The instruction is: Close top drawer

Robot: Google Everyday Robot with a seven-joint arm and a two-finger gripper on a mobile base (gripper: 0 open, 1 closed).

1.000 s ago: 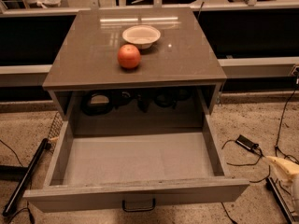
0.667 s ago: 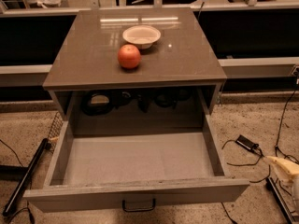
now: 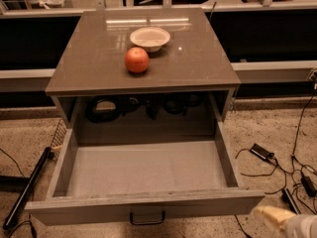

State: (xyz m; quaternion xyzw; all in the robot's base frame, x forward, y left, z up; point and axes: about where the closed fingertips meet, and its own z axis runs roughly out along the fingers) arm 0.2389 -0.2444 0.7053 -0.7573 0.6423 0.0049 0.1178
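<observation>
Top drawer (image 3: 148, 203) fully extended beneath the counter (image 3: 89, 68), no further in than a second ago. Pincer (image 3: 275, 216) at lower right, now lower and nearer the drawer front's right end; opening not discernible, no hold evident. Closing push not yet begun.

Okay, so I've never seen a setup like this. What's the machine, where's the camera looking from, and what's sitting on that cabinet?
There is one picture, from a single camera looking down at a grey-brown cabinet from the front. Where the camera is mounted isn't known.

The machine is a wheeled robot with one arm ending in a two-finger gripper. Only its pale tip shows, at the bottom right, just off the front corner of the drawer. I can't see it holding anything.

The top drawer is pulled far out. Its grey inside has black coiled items at the back, and a small dark handle sits at the middle of its front.

On the cabinet top are a round orange-red fruit and, behind it, a white bowl. Cables lie on the floor.
</observation>
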